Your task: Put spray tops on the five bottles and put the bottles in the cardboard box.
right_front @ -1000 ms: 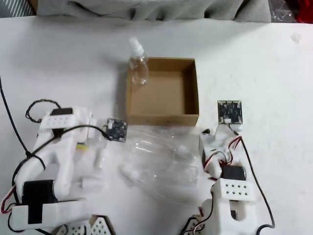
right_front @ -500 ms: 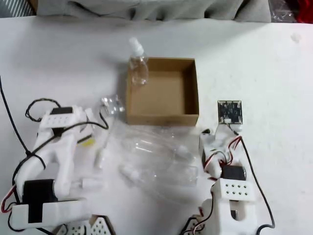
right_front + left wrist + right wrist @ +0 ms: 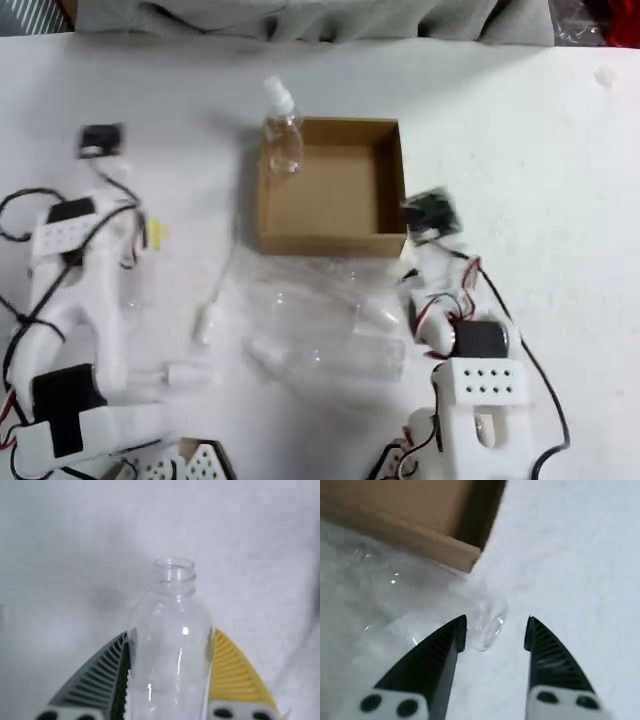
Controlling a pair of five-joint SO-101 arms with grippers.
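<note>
Your left hand (image 3: 170, 637) clamps a clear, round, uncapped bottle (image 3: 170, 600); your right hand (image 3: 496, 622) stands apart over a second bottle (image 3: 486, 630).

1. Open brown cardboard box (image 3: 330, 243), upright at mid-bench.
2. Clear bottle with white spray top (image 3: 283, 135), against the box's far left corner.
3. Clear uncapped bottle (image 3: 172, 645), clamped in the left gripper (image 3: 170, 636).
4. Clear lying bottles (image 3: 330, 340), just before the box.
5. Loose white spray tops (image 3: 205, 322) beside them.

Open-topped box (image 3: 330, 243) — capped bottle (image 3: 283, 135) at corner
</note>
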